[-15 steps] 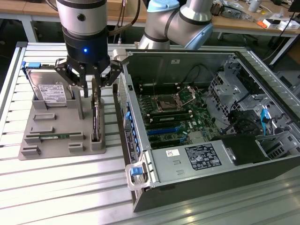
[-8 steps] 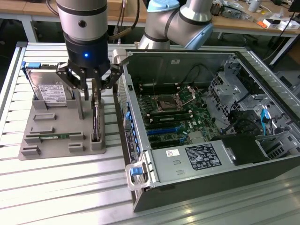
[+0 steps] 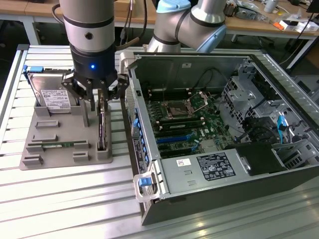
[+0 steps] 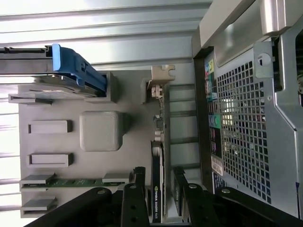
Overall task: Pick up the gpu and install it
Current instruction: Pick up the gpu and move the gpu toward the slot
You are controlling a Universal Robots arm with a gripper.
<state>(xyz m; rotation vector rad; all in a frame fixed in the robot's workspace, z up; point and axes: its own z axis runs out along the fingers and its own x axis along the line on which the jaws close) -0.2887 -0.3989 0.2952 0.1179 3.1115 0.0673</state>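
In the exterior view, the tool (image 3: 98,110) is hanging over the gray holder (image 3: 60,132) on the tabletop (image 3: 60,199), straddling the gpu (image 3: 102,132), which is standing on edge in a slot beside the open computer case (image 3: 199,191). In the wrist view, the tool (image 4: 157,184) is sitting open, its fingers (image 4: 137,198) flanking the gpu (image 4: 156,165) with narrow gaps showing.

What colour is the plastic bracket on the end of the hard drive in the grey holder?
The bracket is blue, clearest in the wrist view.
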